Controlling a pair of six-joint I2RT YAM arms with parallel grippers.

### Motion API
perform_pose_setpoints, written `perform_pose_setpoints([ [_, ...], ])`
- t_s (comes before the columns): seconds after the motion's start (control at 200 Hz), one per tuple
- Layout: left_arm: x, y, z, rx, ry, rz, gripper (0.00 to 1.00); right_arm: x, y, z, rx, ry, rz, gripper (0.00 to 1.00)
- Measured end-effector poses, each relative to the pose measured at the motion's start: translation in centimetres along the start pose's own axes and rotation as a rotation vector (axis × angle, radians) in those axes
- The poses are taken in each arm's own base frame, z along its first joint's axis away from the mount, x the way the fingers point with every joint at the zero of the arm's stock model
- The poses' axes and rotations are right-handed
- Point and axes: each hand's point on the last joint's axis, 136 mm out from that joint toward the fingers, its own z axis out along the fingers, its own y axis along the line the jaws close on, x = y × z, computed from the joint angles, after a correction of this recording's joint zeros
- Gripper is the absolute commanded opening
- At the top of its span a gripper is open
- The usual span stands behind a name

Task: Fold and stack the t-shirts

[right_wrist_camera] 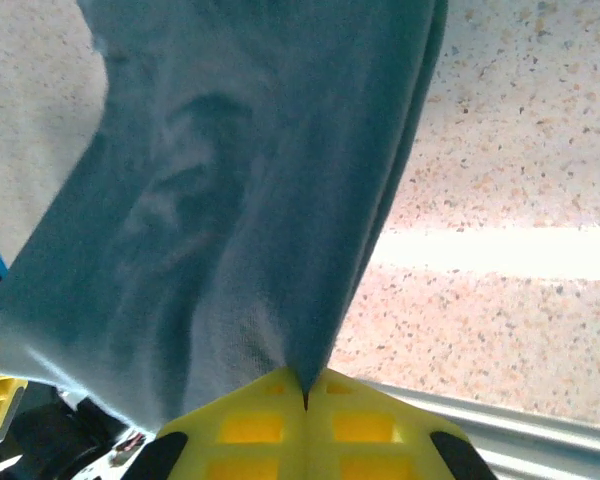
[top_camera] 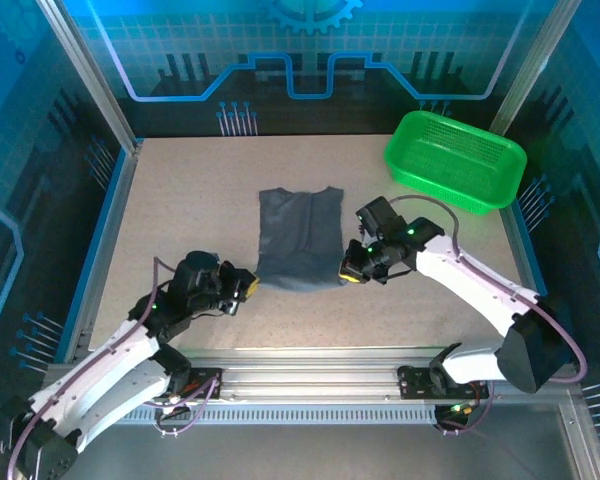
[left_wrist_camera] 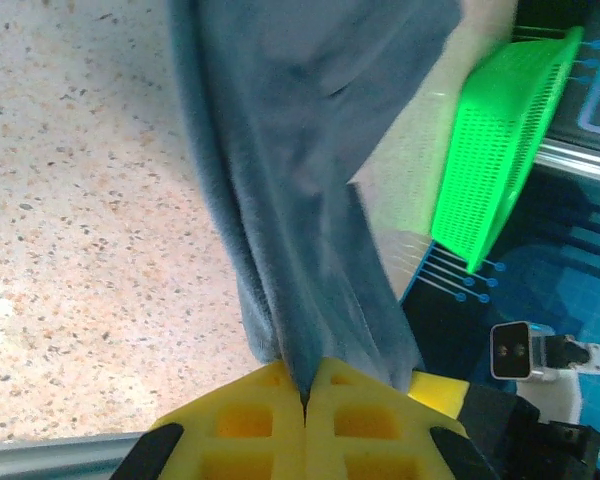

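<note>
A dark slate-grey t-shirt [top_camera: 298, 238] lies in the middle of the table, folded into a narrow panel with its collar at the far end. My left gripper [top_camera: 250, 285] is shut on its near left corner, and my right gripper [top_camera: 347, 276] is shut on its near right corner. In the left wrist view the t-shirt [left_wrist_camera: 310, 180] rises from the closed yellow fingers [left_wrist_camera: 250, 425] of the left gripper [left_wrist_camera: 304, 400]. In the right wrist view the t-shirt [right_wrist_camera: 240, 190] is pinched at its edge by the right gripper [right_wrist_camera: 305, 400].
A bright green mesh basket [top_camera: 455, 160] stands at the far right corner, also seen as the basket [left_wrist_camera: 490, 150] in the left wrist view. Blue rails edge the speckled table [top_camera: 180, 200], and a metal rail runs along the near side.
</note>
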Motion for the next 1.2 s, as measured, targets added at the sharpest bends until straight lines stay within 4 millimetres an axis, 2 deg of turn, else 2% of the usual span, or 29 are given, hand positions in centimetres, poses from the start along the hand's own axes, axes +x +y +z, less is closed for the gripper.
perform_pose_setpoints([
  [0.115,-0.6,-2.9,-0.8,0.039,-0.043,0.013,0.0,-1.4,1.6,-1.3,-0.015,-0.016,0.024,0.0],
  [0.22,-2.0,-5.3,0.3,0.029,-0.082,0.009,0.0,-4.3,3.6,-2.2,-0.027,-0.045,0.051,0.0],
  [0.36,-6.4,-7.5,3.1,-0.006,-0.168,-0.034,0.0,-9.3,5.6,-2.0,-0.033,-0.082,0.091,0.0],
  [0.53,-12.9,-10.0,7.7,-0.038,-0.224,-0.063,0.0,-17.1,7.0,0.7,-0.026,-0.117,0.158,0.0],
  [0.55,-13.7,-10.2,8.4,-0.044,-0.225,-0.065,0.0,-18.1,7.0,1.2,-0.024,-0.118,0.168,0.05],
  [0.61,-15.9,-10.9,10.9,-0.058,-0.215,-0.059,0.23,-21.0,7.0,2.8,-0.019,-0.125,0.19,0.28],
  [0.665,-17.6,-11.7,13.3,-0.066,-0.195,-0.04,0.33,-23.5,6.7,4.3,-0.012,-0.132,0.202,0.45],
  [0.72,-19.1,-12.4,15.3,-0.076,-0.182,-0.029,0.42,-25.6,6.0,5.8,-0.002,-0.136,0.201,0.52],
  [0.79,-20.0,-12.4,16.4,-0.101,-0.178,-0.002,0.57,-27.4,5.1,7.1,0.012,-0.137,0.184,0.58],
  [0.865,-19.5,-12.0,15.7,-0.128,-0.172,0.021,0.58,-28.1,4.3,7.0,0.031,-0.141,0.148,0.59],
  [0.965,-17.3,-11.7,13.2,-0.122,-0.173,0.039,0.57,-27.1,4.3,5.2,0.03,-0.155,0.085,0.59],
  [1.03,-14.2,-11.2,11.2,-0.102,-0.158,0.047,0.57,-24.6,3.7,3.4,0.023,-0.154,0.059,0.6],
  [1.095,-10.1,-10.2,10.1,-0.08,-0.121,0.043,0.58,-21.1,2.8,1.1,-0.002,-0.168,0.04,0.62],
  [1.1,-9.3,-10.3,9.9,-0.071,-0.111,0.045,0.58,-20.8,2.8,1.0,-0.004,-0.168,0.04,0.62],
  [1.2,-2.6,-7.8,11.2,-0.065,-0.026,0.026,0.65,-15.6,1.8,-2.2,-0.108,-0.216,0.008,0.65],
])
